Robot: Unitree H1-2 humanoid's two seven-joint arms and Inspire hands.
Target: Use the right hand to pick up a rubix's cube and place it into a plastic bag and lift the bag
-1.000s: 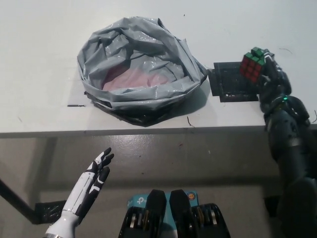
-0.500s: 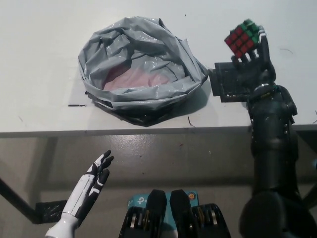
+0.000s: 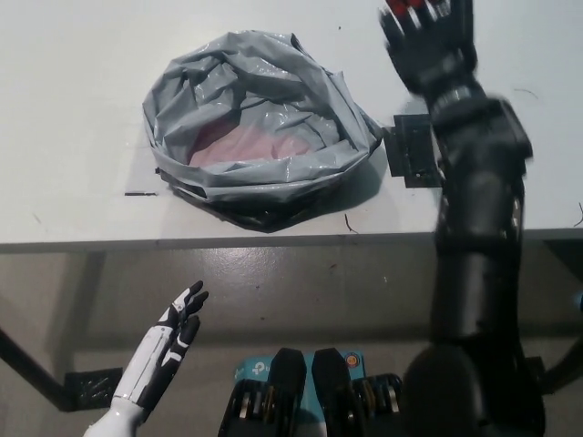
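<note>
**Right hand and cube at top edge of frame; bag open on tabletop**

Item: rubix's cube (image 3: 407,5). Only a sliver of red and white showed at the very top edge of the frame, right of centre; the rest lay beyond the picture. It sat in the black right hand (image 3: 430,41), whose fingers (image 3: 397,35) were curled up around it. Hand and forearm were blurred.

Item: right arm. Rose from the lower right of the frame straight up across the tabletop edge to the top of the picture.

Item: plastic bag (image 3: 260,123). Grey, crumpled, mouth wide open and rolled back, standing on the white tabletop (image 3: 82,109) in the upper centre-left of the frame. A pinkish patch showed inside. The bag stood apart from the right hand, to its lower left.

Item: dark flat square pad (image 3: 410,150). Lay on the tabletop just right of the bag, partly covered by the right arm.

Item: white left hand (image 3: 173,332). Rested at lower left, below the tabletop edge, fingers apart, holding nothing.
</note>
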